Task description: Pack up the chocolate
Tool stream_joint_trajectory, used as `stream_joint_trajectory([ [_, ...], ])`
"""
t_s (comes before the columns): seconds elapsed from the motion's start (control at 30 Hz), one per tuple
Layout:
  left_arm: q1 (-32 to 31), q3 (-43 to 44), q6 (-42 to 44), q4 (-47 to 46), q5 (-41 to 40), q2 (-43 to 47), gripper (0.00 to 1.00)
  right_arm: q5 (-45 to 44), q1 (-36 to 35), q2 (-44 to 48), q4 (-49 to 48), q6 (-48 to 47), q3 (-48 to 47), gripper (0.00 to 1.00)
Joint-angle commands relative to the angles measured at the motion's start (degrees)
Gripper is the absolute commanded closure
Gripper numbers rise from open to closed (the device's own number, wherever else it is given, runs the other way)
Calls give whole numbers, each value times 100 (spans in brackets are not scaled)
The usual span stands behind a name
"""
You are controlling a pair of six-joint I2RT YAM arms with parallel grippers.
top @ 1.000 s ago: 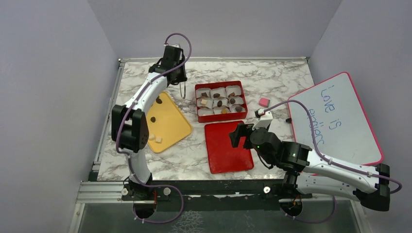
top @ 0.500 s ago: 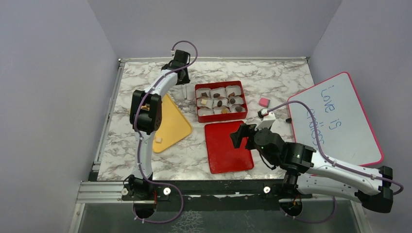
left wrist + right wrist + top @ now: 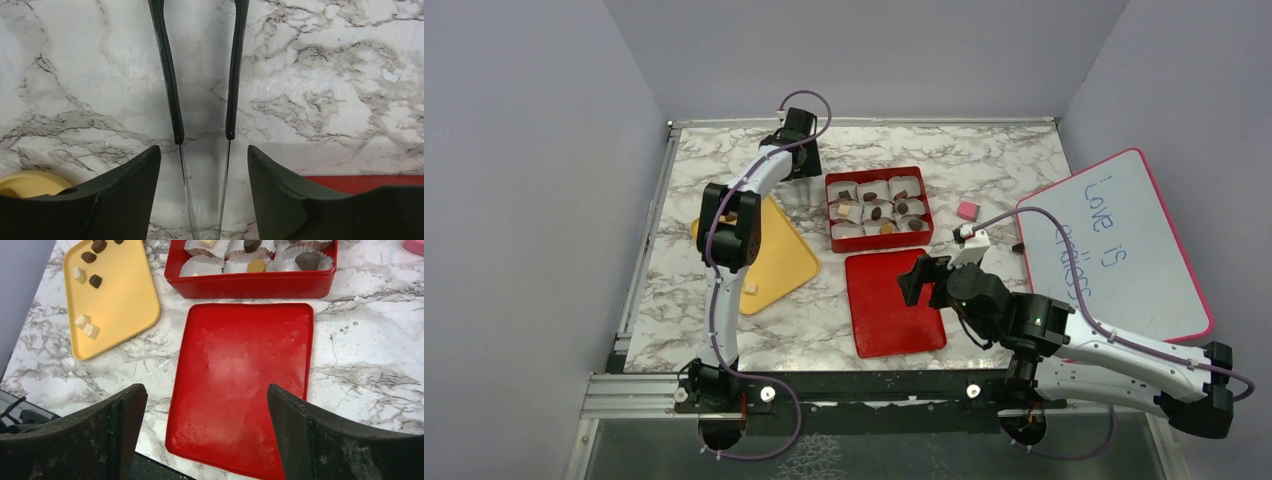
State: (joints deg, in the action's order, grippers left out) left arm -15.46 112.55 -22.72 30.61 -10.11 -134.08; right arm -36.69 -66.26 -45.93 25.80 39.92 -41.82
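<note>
I'm looking at a white marble-patterned table [image 3: 984, 150] closed in by plain lavender-grey walls [image 3: 524, 200] on the left, far and right. A metal rail [image 3: 624, 395] runs along its near edge, with dark floor [image 3: 874, 452] nearer still. The light is soft and even.

Left arm [image 3: 742, 190] reaches far forward, left gripper [image 3: 202, 150] pointing down with jaws apart. Right arm [image 3: 1114, 352] lies low and bent, right gripper [image 3: 205, 390] angled downward, jaws spread wide.

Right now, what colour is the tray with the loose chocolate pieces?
The tray is yellow, best seen in the right wrist view.
</note>
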Motion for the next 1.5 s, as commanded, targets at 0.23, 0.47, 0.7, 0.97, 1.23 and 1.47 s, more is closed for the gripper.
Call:
stream_joint_trajectory([
  [0.23, 43, -500, 240, 132, 810, 1936, 8, 301, 17, -284, 49, 485, 171, 6],
  [0.47, 27, -1934, 300, 47, 1551, 3289, 1, 575, 12, -466, 149, 795, 168, 6],
  [0.7, 26, -3261, 534, -13, 1853, 4715, 1, 1062, 16, -789, -29, 878, 174, 7],
  [0.97, 26, -5132, 625, -332, 2189, 6626, 1, 1452, 17, -1526, 85, -285, -48, 8],
  [1.23, 26, -6478, 863, -661, 1253, 8008, 1, 3968, 15, -1457, -927, -2966, 250, 18],
  [1.47, -91, -6743, 920, -725, 466, 8690, 1, 5363, 17, -1966, -857, -5216, -238, 18],
])
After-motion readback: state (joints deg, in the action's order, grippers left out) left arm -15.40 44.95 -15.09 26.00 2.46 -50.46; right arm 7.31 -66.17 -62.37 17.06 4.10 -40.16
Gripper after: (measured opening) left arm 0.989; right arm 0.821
